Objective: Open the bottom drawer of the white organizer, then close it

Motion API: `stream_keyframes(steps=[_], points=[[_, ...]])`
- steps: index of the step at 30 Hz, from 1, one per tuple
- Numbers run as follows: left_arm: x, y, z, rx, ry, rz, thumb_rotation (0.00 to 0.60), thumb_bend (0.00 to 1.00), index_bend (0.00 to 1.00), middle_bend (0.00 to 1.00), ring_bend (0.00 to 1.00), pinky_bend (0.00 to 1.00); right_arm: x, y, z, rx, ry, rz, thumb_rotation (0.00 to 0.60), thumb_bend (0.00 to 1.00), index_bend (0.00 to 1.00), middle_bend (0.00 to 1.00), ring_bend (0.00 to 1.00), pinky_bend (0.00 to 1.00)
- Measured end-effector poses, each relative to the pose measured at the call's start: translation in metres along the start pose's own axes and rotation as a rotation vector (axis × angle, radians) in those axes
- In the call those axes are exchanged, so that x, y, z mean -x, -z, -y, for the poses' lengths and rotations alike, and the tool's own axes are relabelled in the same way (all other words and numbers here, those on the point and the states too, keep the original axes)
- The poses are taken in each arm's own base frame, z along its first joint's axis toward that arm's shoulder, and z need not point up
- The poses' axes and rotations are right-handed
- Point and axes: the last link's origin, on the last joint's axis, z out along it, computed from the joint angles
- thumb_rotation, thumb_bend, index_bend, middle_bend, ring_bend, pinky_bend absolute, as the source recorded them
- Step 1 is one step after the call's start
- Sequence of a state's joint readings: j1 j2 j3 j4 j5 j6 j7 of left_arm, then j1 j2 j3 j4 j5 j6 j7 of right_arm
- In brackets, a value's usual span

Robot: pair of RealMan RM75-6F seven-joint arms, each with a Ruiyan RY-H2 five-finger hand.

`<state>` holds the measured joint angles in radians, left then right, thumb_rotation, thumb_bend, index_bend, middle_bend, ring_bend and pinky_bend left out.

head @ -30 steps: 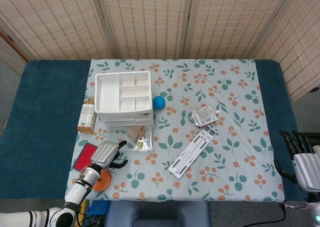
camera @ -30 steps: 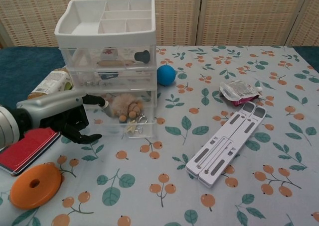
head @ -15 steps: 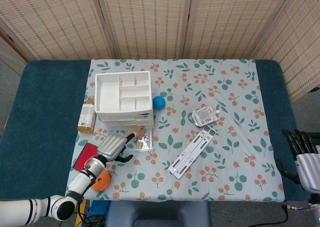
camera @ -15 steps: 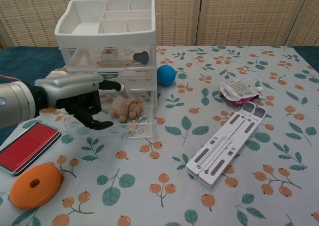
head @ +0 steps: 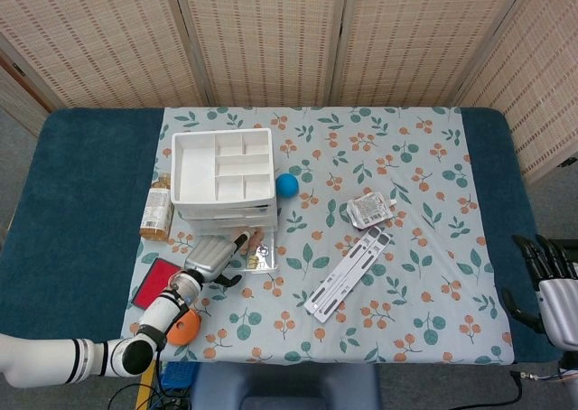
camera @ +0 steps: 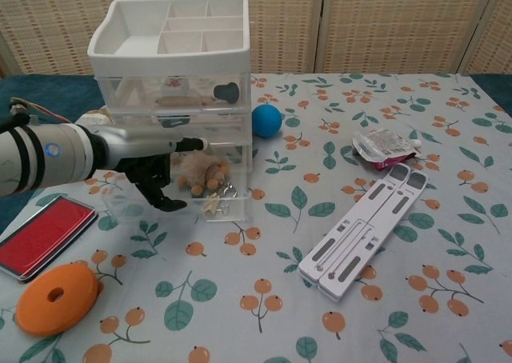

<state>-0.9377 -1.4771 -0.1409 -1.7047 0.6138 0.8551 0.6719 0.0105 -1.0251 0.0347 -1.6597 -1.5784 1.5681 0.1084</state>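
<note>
The white organizer (head: pixel 224 179) stands at the left of the floral cloth (head: pixel 424 202). Its bottom drawer (camera: pixel 204 193) is pulled out toward the table's front edge. The left hand (camera: pixel 156 167) is over the open drawer, fingers (camera: pixel 164 199) curled down inside it; whether they grip anything cannot be told. The right hand (head: pixel 551 288) hangs off the table's right edge, fingers spread and holding nothing. A blue ball (camera: pixel 266 120) lies just beside the organizer.

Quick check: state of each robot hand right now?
Left robot hand: over the open bottom drawer, fingers curled at it; a grip cannot be told.
Right robot hand: open, holding nothing, at the table's edge.
</note>
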Motion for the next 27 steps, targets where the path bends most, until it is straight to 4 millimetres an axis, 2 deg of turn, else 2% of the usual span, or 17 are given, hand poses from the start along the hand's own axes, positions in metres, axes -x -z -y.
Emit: stream_keyframes(steps=[15, 27], points=[[-0.021, -0.006, -0.011, -0.041, -0.089, 0.095, 0.6, 0.36, 0.0, 0.95, 1.0, 1.0, 0.002, 0.002, -0.002, 0.006, -0.005, 0.002, 0.6, 0.42, 0.0, 0.1, 0.0, 0.02], [-0.025, -0.016, -0.019, -0.089, -0.106, 0.158, 0.6, 0.36, 0.0, 0.95, 1.0, 1.0, 0.003, 0.004, -0.005, 0.013, -0.011, 0.003, 0.6, 0.42, 0.0, 0.1, 0.0, 0.02]])
